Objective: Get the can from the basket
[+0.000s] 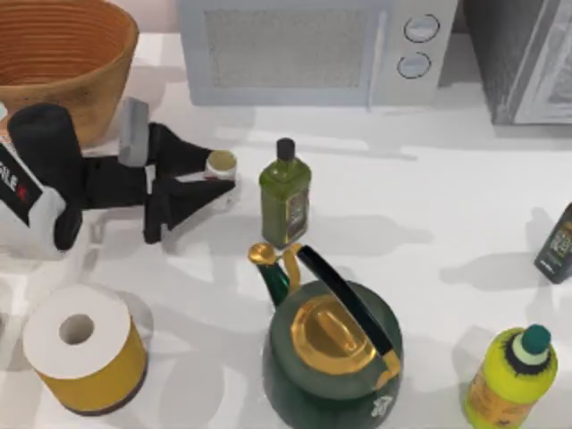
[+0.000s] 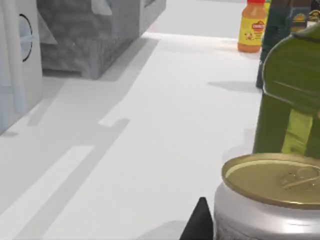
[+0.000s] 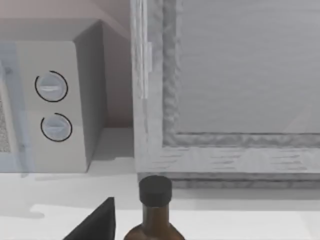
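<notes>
Small whitish can (image 1: pixel 221 166) w/ pale gold round top: outside the basket, upright, held between the black fingers of the left gripper (image 1: pixel 214 179), jaws pinching its sides. Can sits just left of the square olive-green bottle w/ black cap (image 1: pixel 286 191) (near, not touching). Whether the can's base rests on the white table (image 1: pixel 429 197) or hangs just over it: can't tell. In left wrist view the gold lid (image 2: pixel 274 177) is close up, one dark fingertip (image 2: pixel 199 222) beside it, green bottle right behind. Large orange-brown woven wicker basket (image 1: pixel 63 63) at table's far left corner, behind the left arm. Dark green kettle w/ gold lid (image 1: pixel 332 349) near front centre. Right gripper: one dark finger (image 3: pixel 95 224) in right wrist view, beside a brown bottle w/ black cap (image 3: pixel 155 210); open or closed, can't tell.
</notes>
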Robot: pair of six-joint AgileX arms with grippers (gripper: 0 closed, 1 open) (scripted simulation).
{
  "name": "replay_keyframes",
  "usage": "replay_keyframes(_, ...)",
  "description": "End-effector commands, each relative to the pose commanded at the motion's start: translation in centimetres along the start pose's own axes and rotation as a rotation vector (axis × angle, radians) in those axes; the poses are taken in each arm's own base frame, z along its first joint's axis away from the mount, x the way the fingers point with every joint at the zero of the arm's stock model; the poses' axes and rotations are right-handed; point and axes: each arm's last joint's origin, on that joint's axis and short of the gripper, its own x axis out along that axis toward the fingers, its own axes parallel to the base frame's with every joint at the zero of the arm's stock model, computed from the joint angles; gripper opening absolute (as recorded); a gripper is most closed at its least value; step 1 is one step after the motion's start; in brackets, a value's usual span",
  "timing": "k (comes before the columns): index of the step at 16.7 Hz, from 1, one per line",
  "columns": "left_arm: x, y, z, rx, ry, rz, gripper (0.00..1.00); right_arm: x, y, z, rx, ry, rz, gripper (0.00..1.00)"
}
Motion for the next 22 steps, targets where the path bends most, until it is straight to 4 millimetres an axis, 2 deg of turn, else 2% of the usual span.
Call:
replay_keyframes(3,1.6,0.4,-1.6,0.034,-0.008,-0.087,0.00,0.0,0.0,0.0,0.000,0.000,0.000,1.00)
replay_keyframes(9,2.0,0.5,-1.7,0.044,-0.009,-0.105,0.00,0.0,0.0,0.0,0.000,0.000,0.000,1.00)
replay_keyframes(22,2.0,0.5,-1.7,0.044,-0.009,-0.105,0.98,0.0,0.0,0.0,0.000,0.000,0.000,1.00)
